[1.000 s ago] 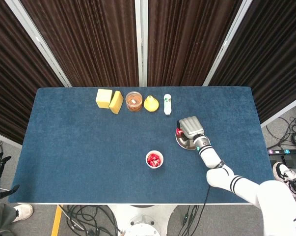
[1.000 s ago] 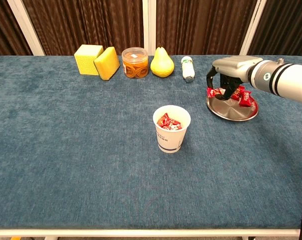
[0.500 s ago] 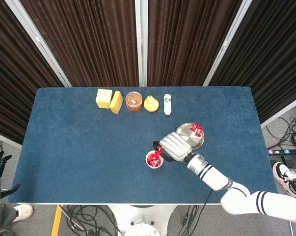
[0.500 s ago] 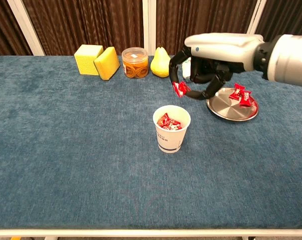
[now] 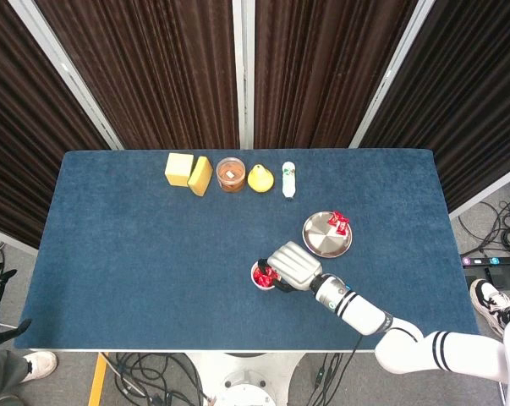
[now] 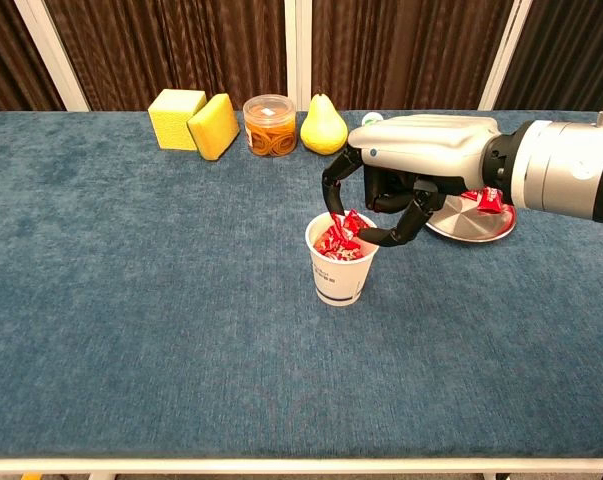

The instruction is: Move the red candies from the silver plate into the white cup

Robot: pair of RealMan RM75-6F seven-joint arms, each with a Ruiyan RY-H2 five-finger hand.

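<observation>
Chest view gives me the right hand [image 6: 406, 178] over the white cup [image 6: 342, 272], fingertips pinching a red candy [image 6: 352, 222] just above its rim. Head view hides that pinch under the hand's back, but shows remaining candies [image 5: 338, 222] on the silver plate [image 5: 320, 238] farther right.

Small bottle [image 6: 372, 118] mostly hidden behind right hand [image 6: 411, 175] in chest view; silver plate [image 6: 489, 224] partly covered too. Candy contact w/ fingertips can be seen in chest view. Left hand unseen in chest view.
</observation>
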